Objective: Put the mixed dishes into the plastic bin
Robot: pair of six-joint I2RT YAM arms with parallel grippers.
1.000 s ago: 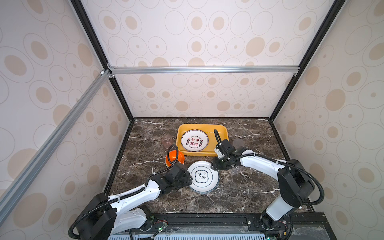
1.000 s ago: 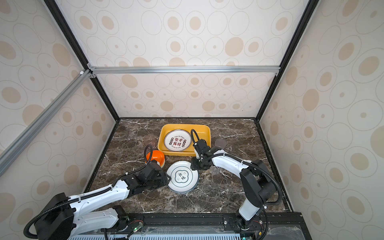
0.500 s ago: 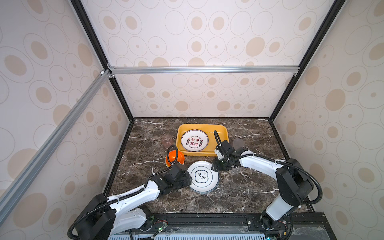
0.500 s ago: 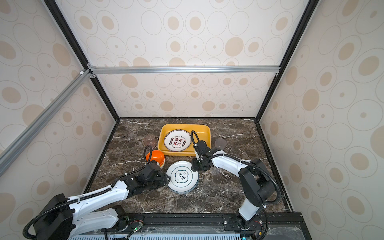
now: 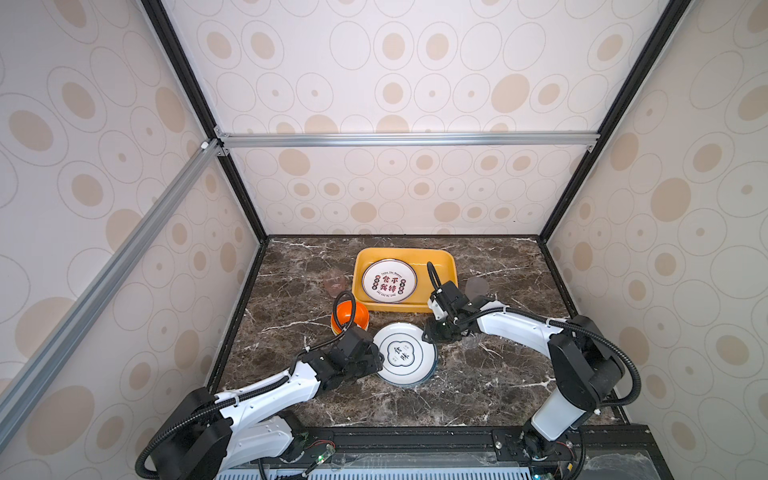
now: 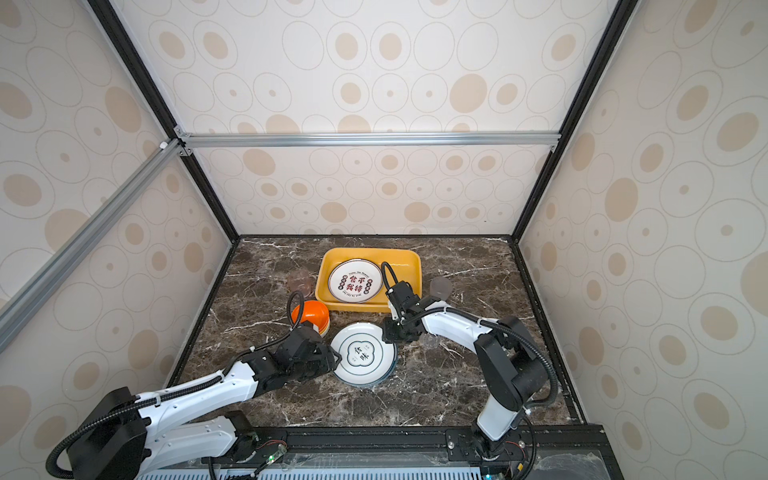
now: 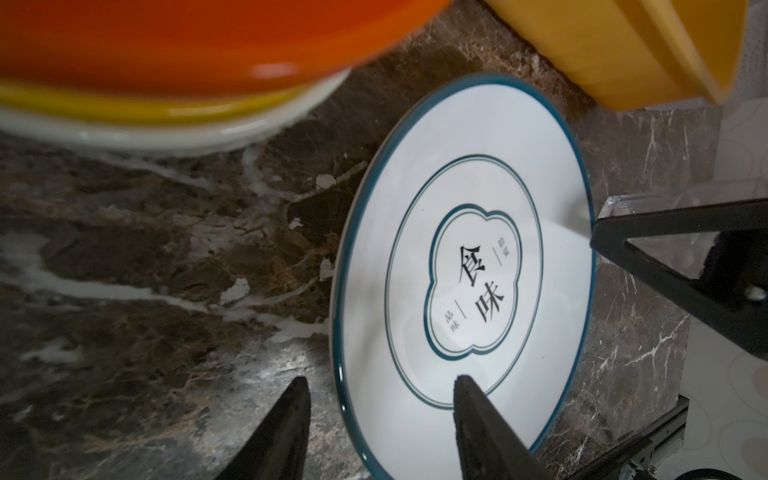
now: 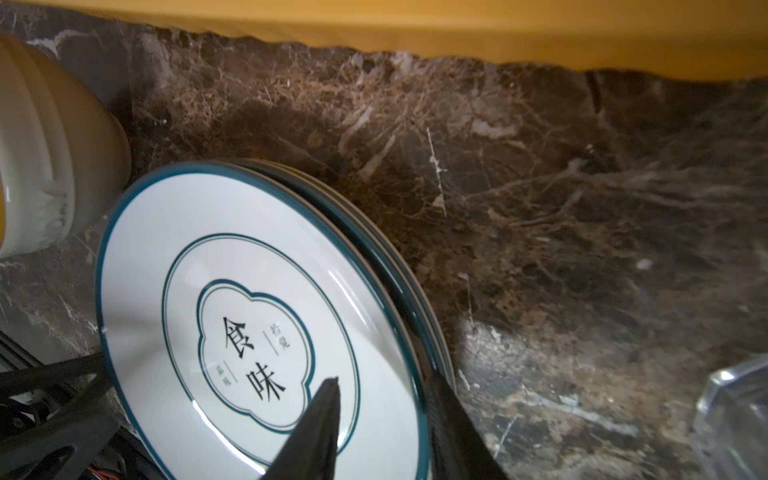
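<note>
A stack of white plates (image 5: 405, 353) with teal rims lies on the marble in front of the yellow plastic bin (image 5: 444, 266). The bin holds one plate (image 5: 388, 281) with red-black characters. My left gripper (image 7: 381, 379) is open at the stack's left edge, one finger over the top plate (image 7: 461, 257) and one beside it over the table. My right gripper (image 8: 382, 377) straddles the top plate's (image 8: 232, 316) far-right rim, jaws narrow but apart, the outer finger tucked against the rim above the lower plates. Stacked orange, yellow and cream bowls (image 5: 350, 316) stand left of the plates.
A pink cup (image 5: 334, 282) stands left of the bin and a grey cup (image 5: 476, 286) right of it. A clear cup (image 5: 469, 341) sits just right of my right gripper. Patterned walls close in three sides of the table.
The right gripper's jaws have narrowed around the top plate's rim. The top plate has shifted slightly left. The left arm and the other dishes have stayed where they were.
</note>
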